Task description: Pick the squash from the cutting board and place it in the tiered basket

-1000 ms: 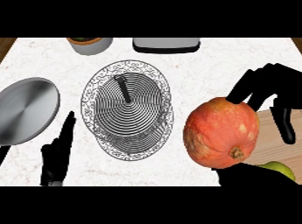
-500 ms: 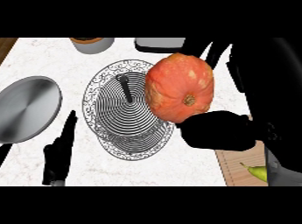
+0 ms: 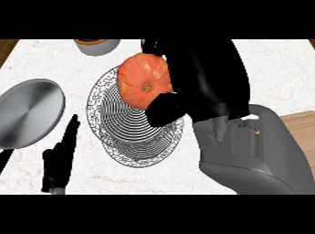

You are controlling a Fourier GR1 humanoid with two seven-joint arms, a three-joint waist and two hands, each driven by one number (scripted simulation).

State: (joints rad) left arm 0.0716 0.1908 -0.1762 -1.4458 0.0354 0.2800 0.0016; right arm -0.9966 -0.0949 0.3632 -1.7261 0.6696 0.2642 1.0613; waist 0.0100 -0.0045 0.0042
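Fingers (image 3: 154, 46) and thumb (image 3: 165, 108) of the right hand (image 3: 203, 77) are curling round the squash (image 3: 144, 78), clamping it from its far and near sides. The orange squash is hanging over the far part of the tiered basket (image 3: 129, 153); whether it is touching the wire cannot be told. The basket is sitting near the middle of the counter (image 3: 281, 68). The grey right forearm (image 3: 254, 151) is showing at the near right corner, partly covering the cutting board (image 3: 313, 132) at the right edge. Toward the left edge a steel pan (image 3: 25, 112) is lying, and the left hand (image 3: 60, 157) is resting beside it by the near edge, fingers straight and together. A plant pot is standing at the far edge.
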